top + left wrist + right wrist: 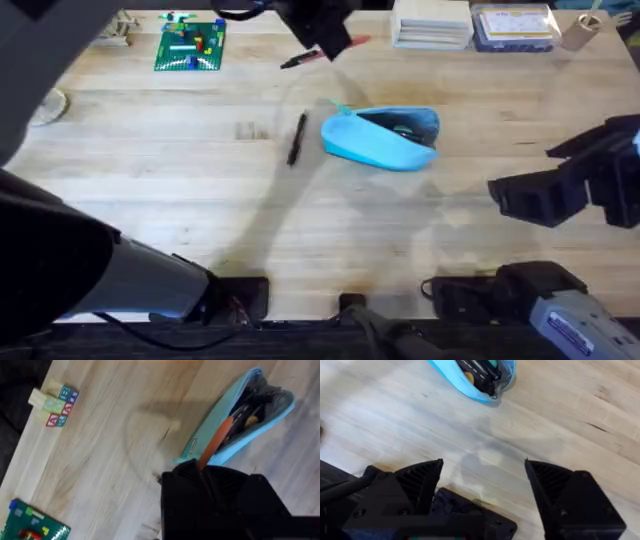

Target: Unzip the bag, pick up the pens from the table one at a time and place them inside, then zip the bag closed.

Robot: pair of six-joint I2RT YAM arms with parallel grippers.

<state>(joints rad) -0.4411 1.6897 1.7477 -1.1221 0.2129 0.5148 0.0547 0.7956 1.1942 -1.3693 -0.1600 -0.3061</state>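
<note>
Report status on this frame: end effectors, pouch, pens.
Left end effector shut on slim orange pen, raised over table behind open light blue fabric pouch. Right end effector open, empty. Slim black pen on wooden table.

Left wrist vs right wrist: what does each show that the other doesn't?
Left wrist alone: the orange pen held in the left pincer, pointing toward the open bag; also lettered blocks and a green brick plate on the table.
Right wrist alone: the right pincer, open and holding nothing, above bare wood.
Both: the light blue bag, unzipped, dark items inside, and the tabletop.
</note>
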